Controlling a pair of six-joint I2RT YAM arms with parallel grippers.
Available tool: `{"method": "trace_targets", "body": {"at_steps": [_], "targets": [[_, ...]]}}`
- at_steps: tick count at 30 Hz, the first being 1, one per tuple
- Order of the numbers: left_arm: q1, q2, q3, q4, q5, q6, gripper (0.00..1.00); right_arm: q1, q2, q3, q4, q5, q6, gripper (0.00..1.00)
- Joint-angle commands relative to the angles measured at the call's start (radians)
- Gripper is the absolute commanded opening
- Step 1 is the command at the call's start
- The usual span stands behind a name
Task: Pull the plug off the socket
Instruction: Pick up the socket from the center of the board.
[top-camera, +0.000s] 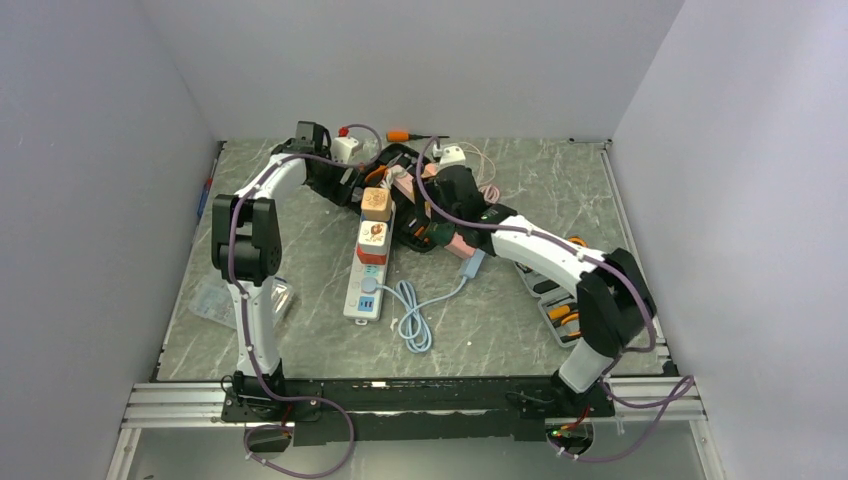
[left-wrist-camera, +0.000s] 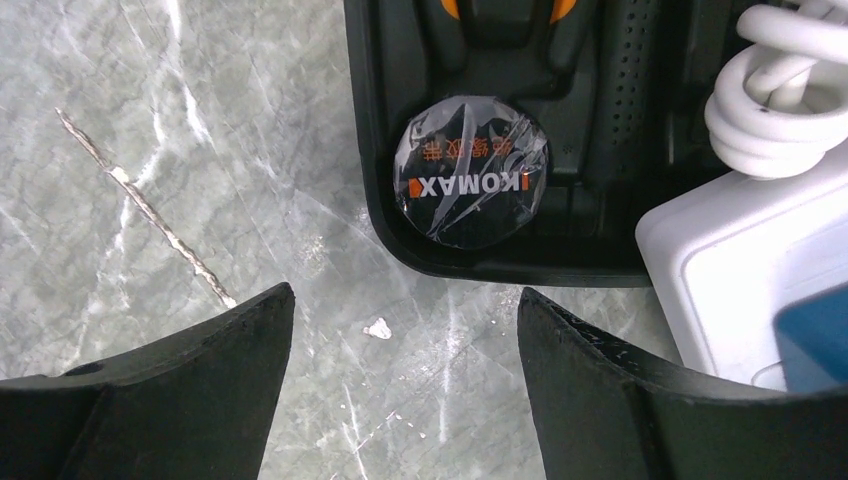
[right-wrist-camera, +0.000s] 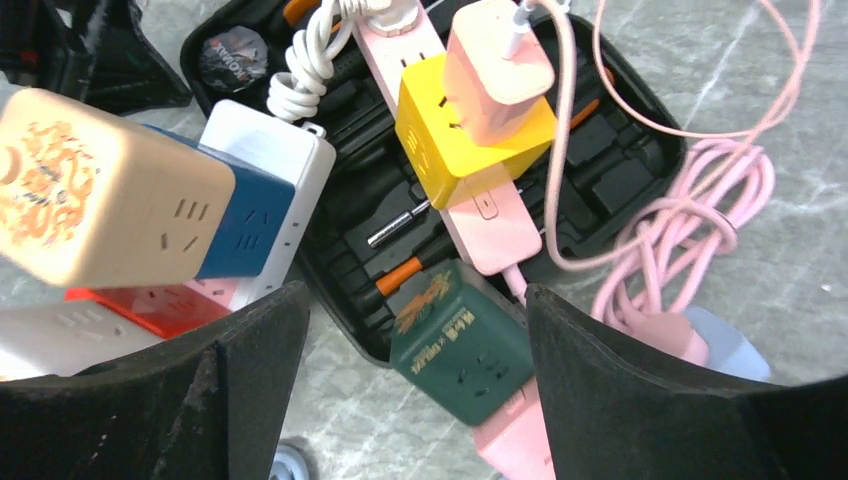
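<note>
A pink power strip (right-wrist-camera: 492, 215) lies across an open black tool case (right-wrist-camera: 610, 160). A yellow cube adapter (right-wrist-camera: 470, 135) with a pink charger plug (right-wrist-camera: 495, 65) on top is plugged into it, and so is a dark green cube adapter (right-wrist-camera: 465, 345). My right gripper (right-wrist-camera: 410, 300) is open above the green cube, one finger on either side of it, gripping nothing. My left gripper (left-wrist-camera: 405, 300) is open over bare table just short of the case's edge (left-wrist-camera: 480, 255). From above, the left gripper (top-camera: 348, 180) and the right gripper (top-camera: 428, 222) face each other across the pile of strips.
A white power strip (top-camera: 365, 285) carries a beige cube (top-camera: 376, 203) and a red-and-white cube (top-camera: 372, 240); its pale blue cable (top-camera: 415, 315) loops in front. A tape roll (left-wrist-camera: 470, 170) lies in the case, next to a coiled white cable (left-wrist-camera: 780, 110). Pink cable (right-wrist-camera: 690, 210) is piled to the right. Tools (top-camera: 560, 310) lie at the right edge.
</note>
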Motion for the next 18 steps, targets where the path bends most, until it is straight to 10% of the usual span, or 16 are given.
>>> {"method": "trace_targets", "body": {"at_steps": [1,9,18], "targets": [[0.005,-0.052,-0.009,0.022,0.029,0.007,0.84,0.011,-0.165,-0.055,0.065,0.123,0.04,0.82],[0.007,-0.041,0.007,0.02,0.023,0.005,0.83,0.043,-0.341,-0.107,0.051,0.126,0.029,0.82],[0.028,-0.059,0.035,-0.003,0.04,-0.016,0.84,0.059,-0.121,-0.024,0.056,0.034,0.086,0.82]]}}
